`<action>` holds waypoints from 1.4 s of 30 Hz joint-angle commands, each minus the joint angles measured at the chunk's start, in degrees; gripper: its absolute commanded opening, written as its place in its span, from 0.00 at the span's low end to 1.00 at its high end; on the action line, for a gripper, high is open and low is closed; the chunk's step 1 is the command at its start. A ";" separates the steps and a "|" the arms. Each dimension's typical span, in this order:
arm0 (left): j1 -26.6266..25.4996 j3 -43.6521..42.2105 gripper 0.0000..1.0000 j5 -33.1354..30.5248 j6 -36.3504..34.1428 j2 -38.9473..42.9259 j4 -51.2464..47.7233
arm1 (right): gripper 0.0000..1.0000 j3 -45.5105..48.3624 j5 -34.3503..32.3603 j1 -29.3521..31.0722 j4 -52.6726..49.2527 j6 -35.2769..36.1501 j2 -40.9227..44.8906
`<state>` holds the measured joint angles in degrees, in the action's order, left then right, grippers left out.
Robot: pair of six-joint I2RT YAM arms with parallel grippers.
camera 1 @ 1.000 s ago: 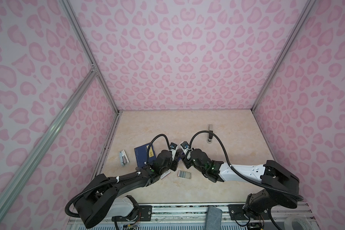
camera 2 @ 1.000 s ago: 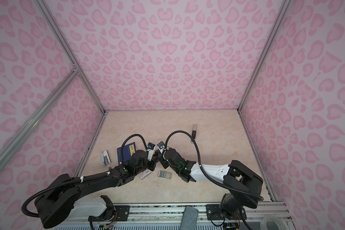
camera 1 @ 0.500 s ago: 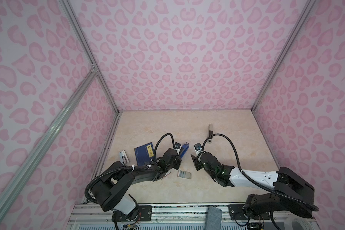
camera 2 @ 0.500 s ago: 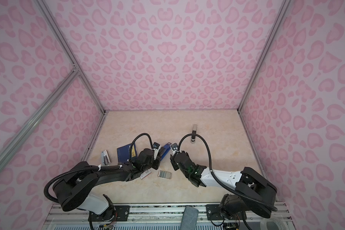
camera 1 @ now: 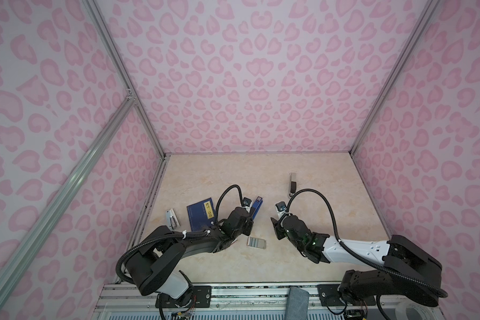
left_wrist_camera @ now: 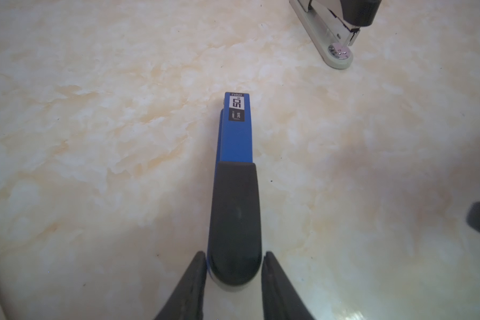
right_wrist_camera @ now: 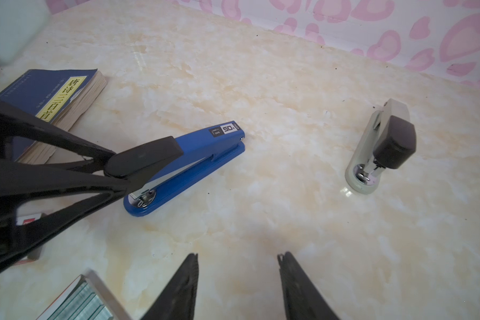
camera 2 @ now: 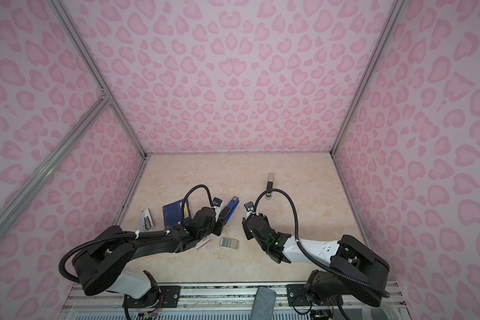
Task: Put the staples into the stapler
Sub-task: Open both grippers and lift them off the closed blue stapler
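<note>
Grey metal strips, the staples, lie nearest us, side by side in one small pale tray flat on the desk; they are too small for us to count. The tray's long axis runs across the desk, between the two arms. Just left of it, one white box with a red label shows from under the left arm; we cannot see what it holds.

We count two grippers. The right gripper hangs over bare desk to the right of the tray, its jaws spread and holding nothing. The left gripper has its jaws on either side of the black-capped nose of one blue stapler; we cannot tell whether they pinch it or stand just clear.

That stapler lies flat on its base with its top facing up. Its long axis runs away from the left gripper toward the back wall, leaning right, with the labelled hinge end farthest.

Left of it lie one dark blue book and, by the left wall, one small white and grey item. Farthest back is one pale grey stapler with a black cap
</note>
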<state>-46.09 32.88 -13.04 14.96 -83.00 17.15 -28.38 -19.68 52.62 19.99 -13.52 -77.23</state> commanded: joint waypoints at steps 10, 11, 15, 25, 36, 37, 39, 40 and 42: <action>1.63 17.64 0.60 1.23 2.42 -3.81 -27.85 | 0.49 0.51 0.12 -0.15 -0.30 -1.76 1.29; 1.70 19.16 0.60 1.35 2.44 -5.05 -29.36 | 0.49 0.60 0.23 -0.13 -0.46 -1.90 1.43; 1.97 24.69 0.60 1.74 2.13 -10.26 -34.61 | 0.49 0.74 0.11 -0.09 -1.68 -2.39 2.15; 1.96 29.28 0.26 2.49 1.36 -17.33 -39.12 | 0.50 1.51 0.33 -0.82 -1.64 -2.35 3.31; 1.96 28.45 0.15 2.55 1.89 -18.95 -38.37 | 0.49 1.62 0.47 -1.30 -1.16 -2.61 3.23; 2.01 28.60 0.16 2.33 2.01 -18.95 -38.42 | 0.49 1.66 0.48 -1.42 -1.08 -2.65 3.31; 2.25 28.97 0.17 1.90 2.38 -18.82 -38.33 | 0.49 1.78 0.47 -1.39 -1.05 -2.81 3.57; 2.40 29.32 0.17 1.79 2.65 -18.77 -38.25 | 0.49 1.83 0.42 -1.40 -1.07 -2.83 3.77; 2.99 30.24 0.20 1.88 2.93 -18.94 -38.07 | 0.49 2.05 0.31 -1.52 -1.05 -3.07 4.25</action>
<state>-43.68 62.57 -11.14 16.73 -101.25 -16.93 -26.85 -19.05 51.20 17.91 -15.86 -73.43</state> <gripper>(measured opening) 0.300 0.494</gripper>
